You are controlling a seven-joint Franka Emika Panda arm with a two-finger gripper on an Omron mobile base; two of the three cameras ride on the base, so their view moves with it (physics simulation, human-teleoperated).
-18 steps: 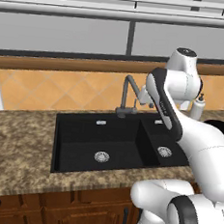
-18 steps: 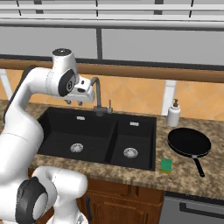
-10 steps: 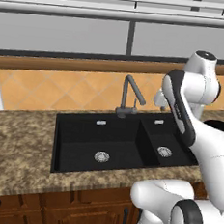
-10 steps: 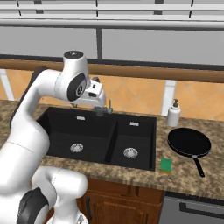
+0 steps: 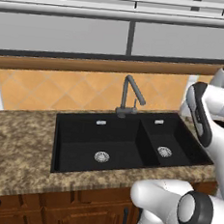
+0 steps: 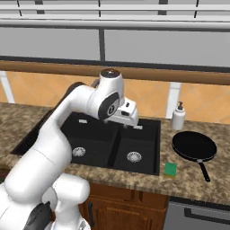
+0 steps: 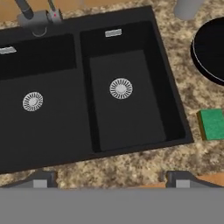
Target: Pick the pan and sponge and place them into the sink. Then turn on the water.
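black sink (image 5: 106, 142), grey faucet (image 5: 130, 94), granite counter (image 5: 18, 148)

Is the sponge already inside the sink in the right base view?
No. The sponge lies green side up on the granite counter, beside the sink and in front of the pan.

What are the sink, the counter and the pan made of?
The sink looks like matte black stone-like composite or coated metal: it is flat black with no shine, and its round drains are silvery metal. The counter looks like polished granite, speckled brown and tan. The pan looks like dark coated metal, smooth black with a thin pale rim. It is a rendered scene, so these are guesses.
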